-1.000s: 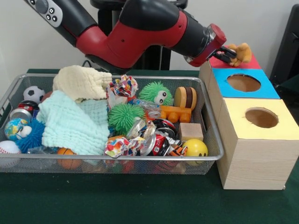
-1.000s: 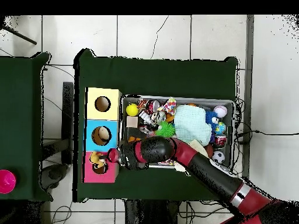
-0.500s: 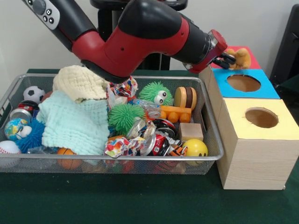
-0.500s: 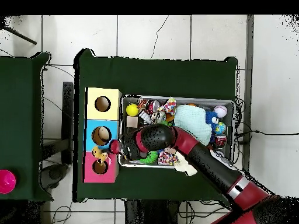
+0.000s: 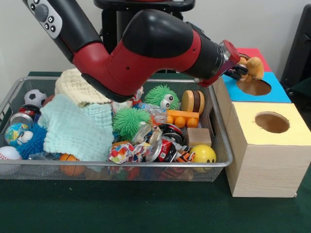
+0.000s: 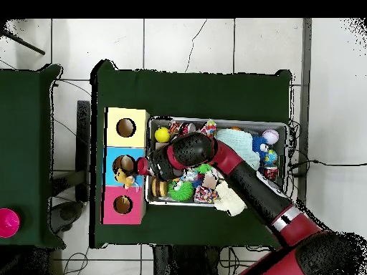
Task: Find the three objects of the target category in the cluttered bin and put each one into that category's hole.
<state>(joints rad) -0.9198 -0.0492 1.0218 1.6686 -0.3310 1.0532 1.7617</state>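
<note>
Currently pincer point(image 5: 241, 70) clamps the plush toy point(image 5: 254, 68) above the blue box's hole point(image 5: 254, 87); off-centre release risks snagging the rim below.

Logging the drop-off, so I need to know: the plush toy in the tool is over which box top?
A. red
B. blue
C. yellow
B: the tool holds the orange plush toy at the blue box top, beside its hole.
</note>
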